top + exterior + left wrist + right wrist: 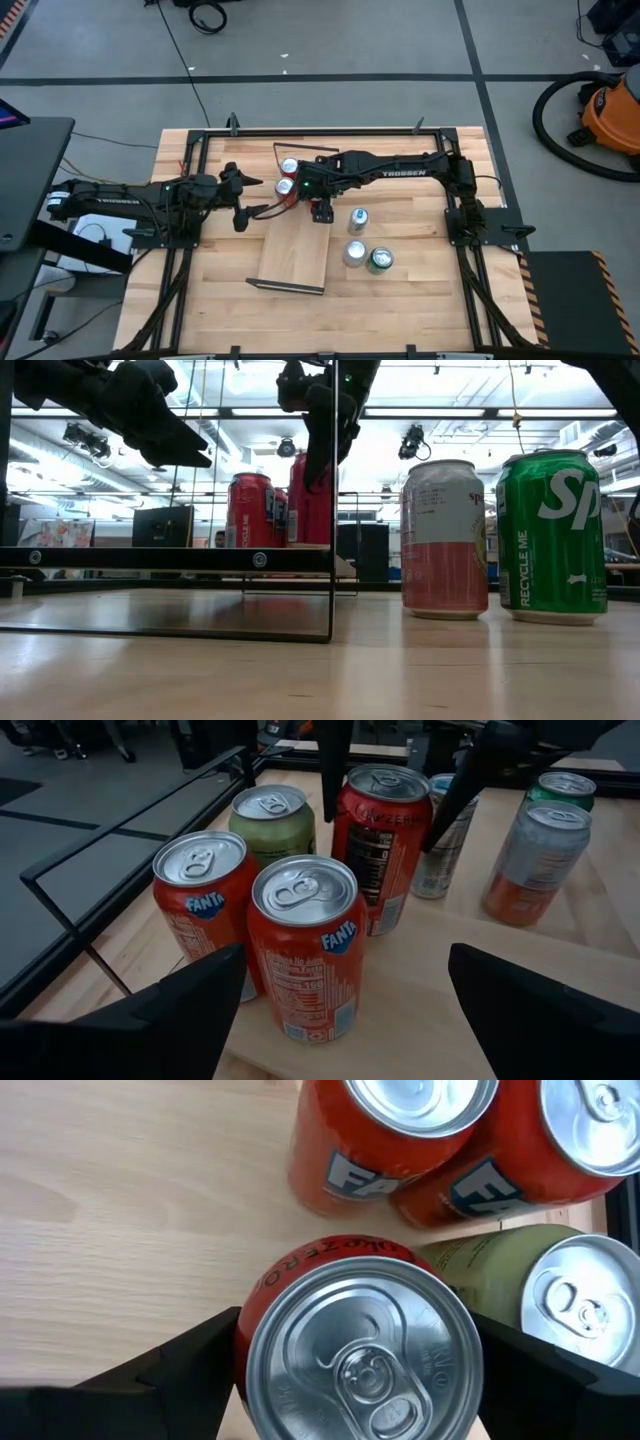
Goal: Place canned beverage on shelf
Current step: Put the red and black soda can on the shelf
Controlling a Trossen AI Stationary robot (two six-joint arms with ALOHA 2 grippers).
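The shelf (300, 262) is a light-wood board lying mid-table. On its far end stand two orange Fanta cans (305, 950), a green can (272, 820) and a red Coke Zero can (385, 840). My right gripper (303, 192) is above this group, pointing down, shut on the red can (360, 1350). My left gripper (245, 200) hovers just left of the cans, open and empty (345, 1020). My right gripper pinches the red can's upper wall between its two fingers, one on each opposite side (245, 1345). The fingers (445, 810) come from above, pointing down. The can is upright, and its base (385, 925) rests on the shelf board beside the green can.
Three more cans stand on the tabletop right of the shelf: a teal-and-silver one (358, 218), a pink-and-white one (445, 540) and a green Sprite can (552, 535). A dark metal frame (200, 140) runs around the table's edges.
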